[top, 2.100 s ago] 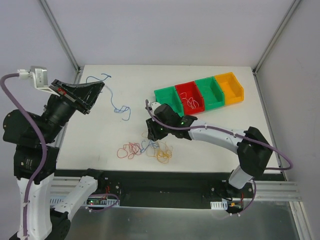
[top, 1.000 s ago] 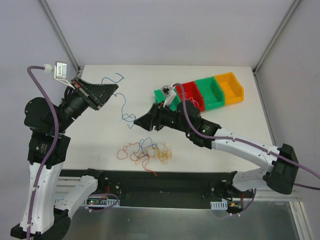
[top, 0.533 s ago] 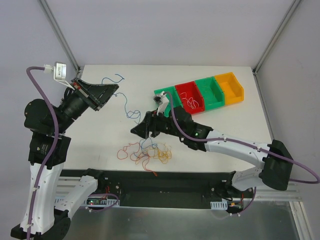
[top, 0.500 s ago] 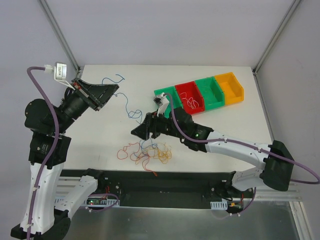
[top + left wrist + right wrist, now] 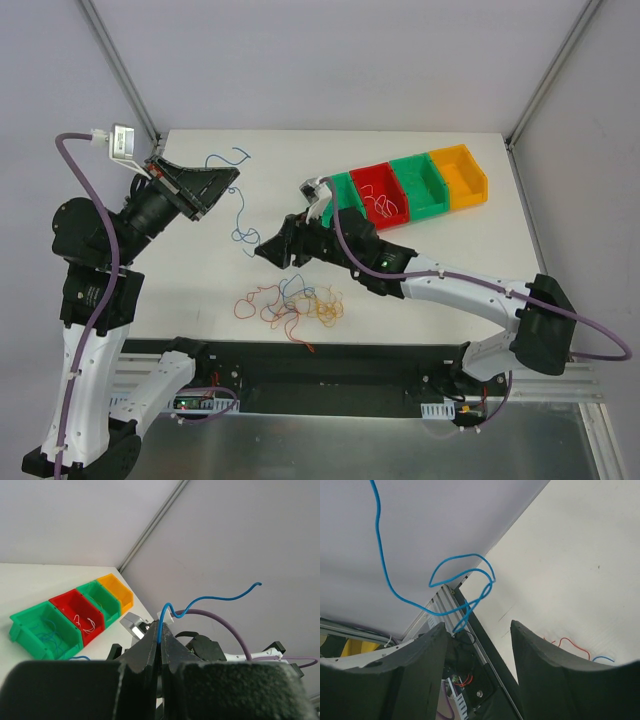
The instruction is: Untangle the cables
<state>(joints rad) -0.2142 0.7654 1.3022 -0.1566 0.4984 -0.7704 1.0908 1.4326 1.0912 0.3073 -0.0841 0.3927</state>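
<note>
Table [image 5: 190,270], near edge: loose tangle of red, orange and blue cables [image 5: 290,303], lying flat. Just behind it: right gripper [image 5: 264,251], jaws spread, gripping nothing, with a loop of a blue cable [image 5: 225,598] hanging just ahead of its fingers. Left gripper [image 5: 231,178], raised at the left: jaws pressed together, pinching that blue cable, free end curling beyond. Far right: row of bins [image 5: 470,200], with white cables [image 5: 383,206] in the red one.
</note>
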